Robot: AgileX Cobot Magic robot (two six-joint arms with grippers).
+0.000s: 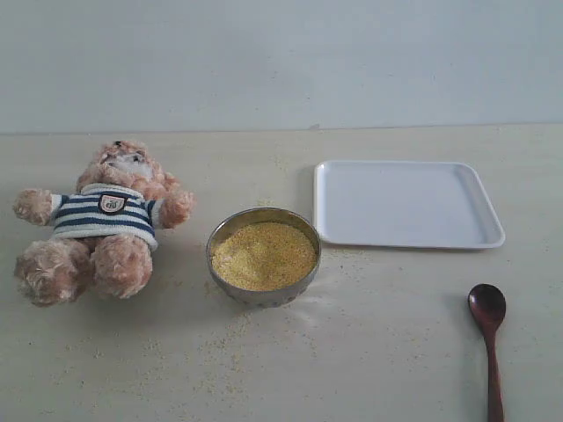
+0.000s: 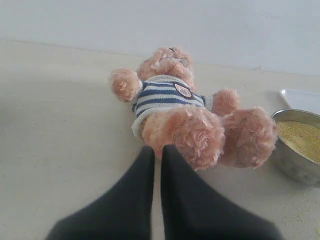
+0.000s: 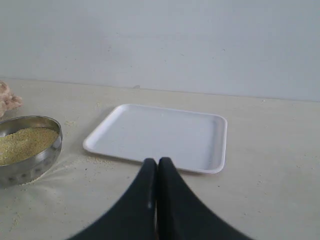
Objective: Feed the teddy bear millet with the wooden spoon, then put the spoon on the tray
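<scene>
Fig.: left end effector & right end effector both pinched closed, empty; wooden spoon lies at bench's near right corner, below tray; probably best: right opens, grips handle mid-length, bowl end level for millet.

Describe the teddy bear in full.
The bear is fluffy light-brown plush in a navy-and-white striped shirt with a shield badge. It lies on its back on the table, head toward the wall, arms spread. In the exterior view it is left of the bowl, apart from it; only the table touches it.
</scene>
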